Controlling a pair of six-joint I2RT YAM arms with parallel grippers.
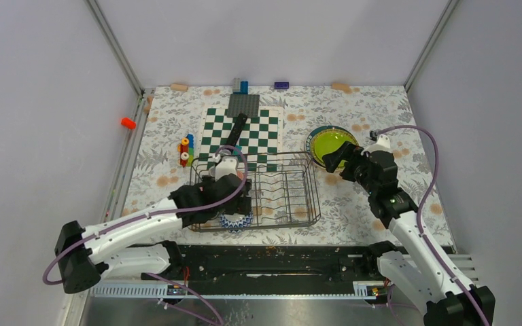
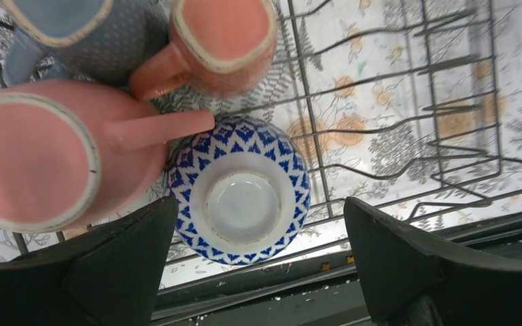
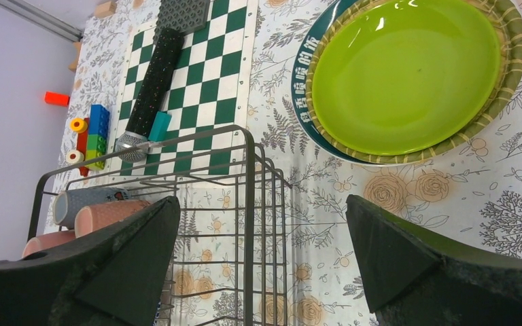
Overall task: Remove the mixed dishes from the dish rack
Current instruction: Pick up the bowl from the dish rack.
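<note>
The left claw point(image 2: 258, 227) hangs wide open and empty over the near-left corner of the dish rack point(image 1: 316, 198), its jaws either side of the upside-down blue-patterned bowl point(image 2: 241, 197). The pink mug point(image 2: 34, 163), salmon mug point(image 2: 224, 34) and grey cup point(image 2: 88, 34) lie in the rack beside it. The right claw point(image 3: 262, 227), also wide open and empty, hovers past the rack's far-right corner, near the lime-green plate point(image 3: 408, 75), which sits in a woven-rimmed tray on top of a blue-rimmed plate.

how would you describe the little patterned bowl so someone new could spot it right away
Find the dark wire dish rack near the checkered board. At its near left end sit a pink mug, a salmon mug and a grey cup. The bowl beside them alone wears a blue-and-white diamond pattern.
</note>
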